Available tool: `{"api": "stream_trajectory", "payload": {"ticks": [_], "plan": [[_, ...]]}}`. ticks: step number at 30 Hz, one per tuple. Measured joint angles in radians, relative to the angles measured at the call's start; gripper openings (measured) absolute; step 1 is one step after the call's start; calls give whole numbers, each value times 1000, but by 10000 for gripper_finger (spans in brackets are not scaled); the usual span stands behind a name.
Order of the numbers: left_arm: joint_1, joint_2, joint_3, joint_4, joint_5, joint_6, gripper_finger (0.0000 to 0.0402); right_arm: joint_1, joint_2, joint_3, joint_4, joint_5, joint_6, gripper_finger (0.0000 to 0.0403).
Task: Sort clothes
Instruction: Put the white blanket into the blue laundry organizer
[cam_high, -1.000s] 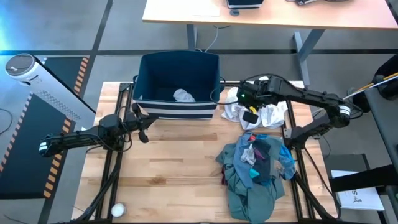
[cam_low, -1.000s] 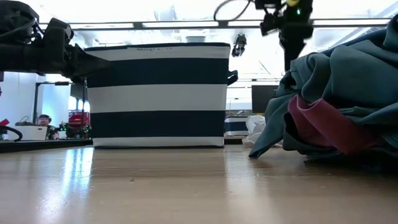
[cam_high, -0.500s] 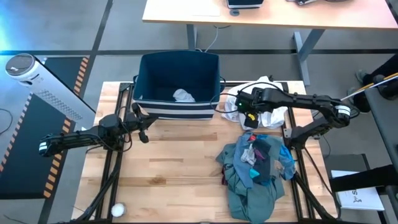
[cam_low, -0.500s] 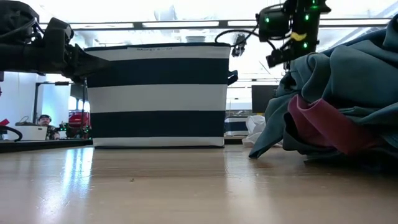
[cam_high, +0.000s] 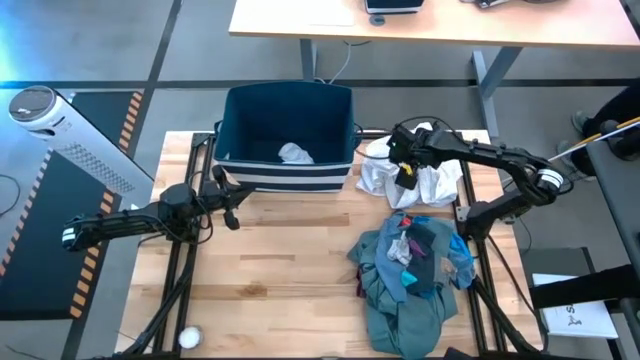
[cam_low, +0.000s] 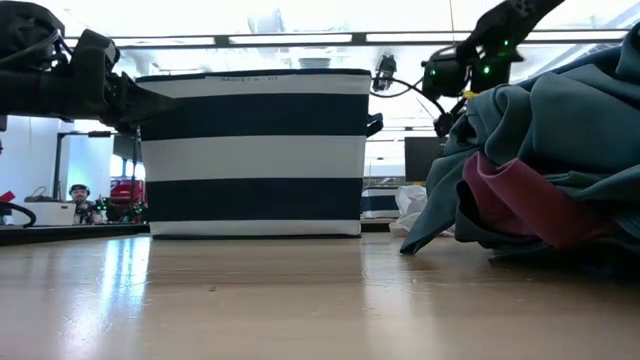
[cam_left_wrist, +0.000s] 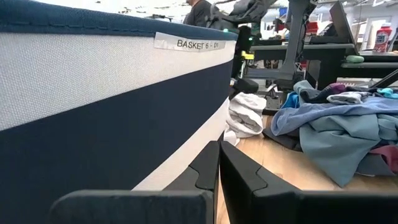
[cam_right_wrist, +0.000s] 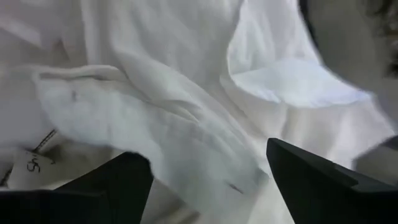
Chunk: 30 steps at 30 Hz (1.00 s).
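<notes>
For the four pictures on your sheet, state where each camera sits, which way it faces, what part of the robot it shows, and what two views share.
High view: above the table, facing straight down; both arms, right claw over the white garment.
Low view: at tabletop height, facing level across at the striped bin.
Left wrist view: on the left arm beside the bin; left claw shut.
Right wrist view: close over white fabric; own fingers apart.
Shared: high and left wrist views both show the clothes pile.

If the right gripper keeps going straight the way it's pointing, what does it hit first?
Most likely the white garment. The right gripper is open and points straight at its folds, which fill the wrist view; how far off they are is unclear.
</notes>
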Motion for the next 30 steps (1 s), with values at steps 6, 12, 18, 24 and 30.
{"api": "stream_trajectory", "payload": {"ticks": [6, 12, 18, 24, 30], "plan": [[0, 4, 0, 3, 0, 2, 0, -59, 77, -48, 8, -75, 8, 279], [0, 6, 0, 5, 0, 3, 0, -61, 175, -65, 42, -74, 8, 240], [0, 6, 0, 4, 0, 5, 0, -60, 215, -65, 54, -71, -30, 84], [0, 6, 0, 1, 0, 17, 0, -33, 150, -58, 28, -74, -49, 18], [0, 6, 0, 2, 0, 19, 0, -7, -11, -30, -27, -75, -11, 6]]}}
